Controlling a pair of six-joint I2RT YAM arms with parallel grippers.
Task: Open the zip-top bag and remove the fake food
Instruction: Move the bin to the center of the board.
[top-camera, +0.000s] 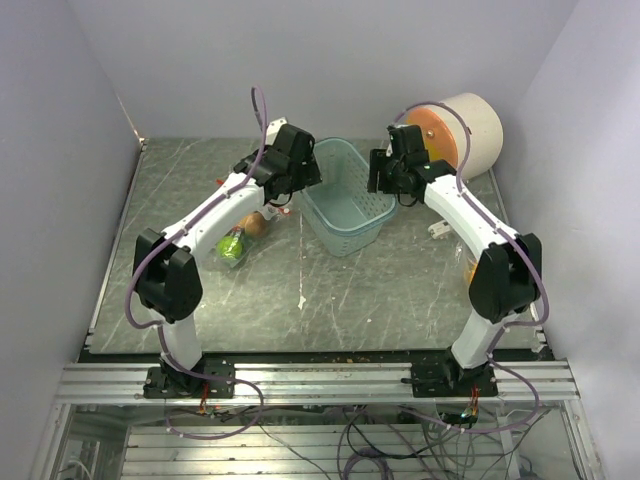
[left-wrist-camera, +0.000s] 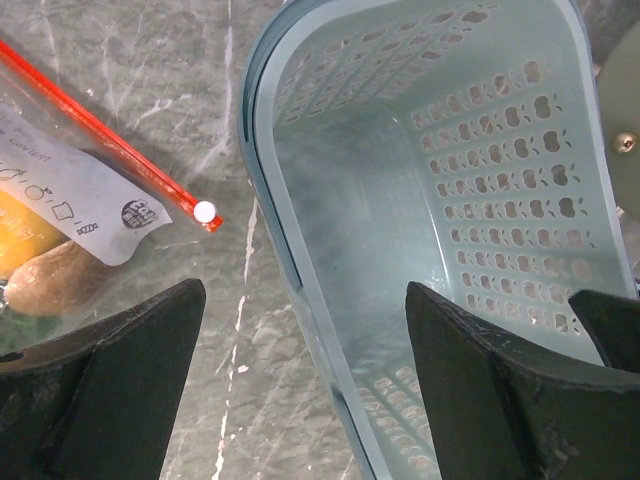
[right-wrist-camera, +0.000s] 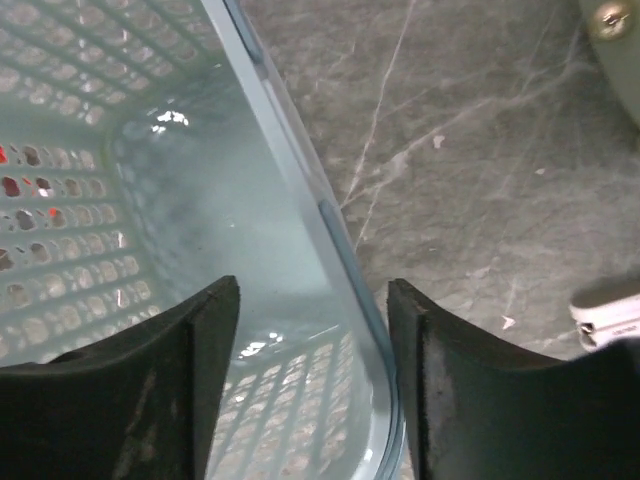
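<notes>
The zip-top bag (top-camera: 240, 238) lies flat on the table left of a pale blue basket (top-camera: 345, 212). Its red zip strip with a white slider (left-wrist-camera: 205, 211) is shut. Inside it shows fake food: a green piece (top-camera: 231, 246), a brown piece (left-wrist-camera: 55, 285) and an orange-yellow piece (left-wrist-camera: 18, 235). My left gripper (left-wrist-camera: 305, 295) hovers open over the basket's left rim (left-wrist-camera: 262, 190), one finger outside and one inside. My right gripper (right-wrist-camera: 312, 290) is open astride the basket's right rim (right-wrist-camera: 300, 190), with a gap on the inner side only. Neither gripper holds anything.
A big cream cylinder with an orange face (top-camera: 462, 130) lies at the back right. A small white object (top-camera: 437, 228) sits on the table right of the basket, also seen at the right wrist view's edge (right-wrist-camera: 605, 305). Walls close in left, right and behind.
</notes>
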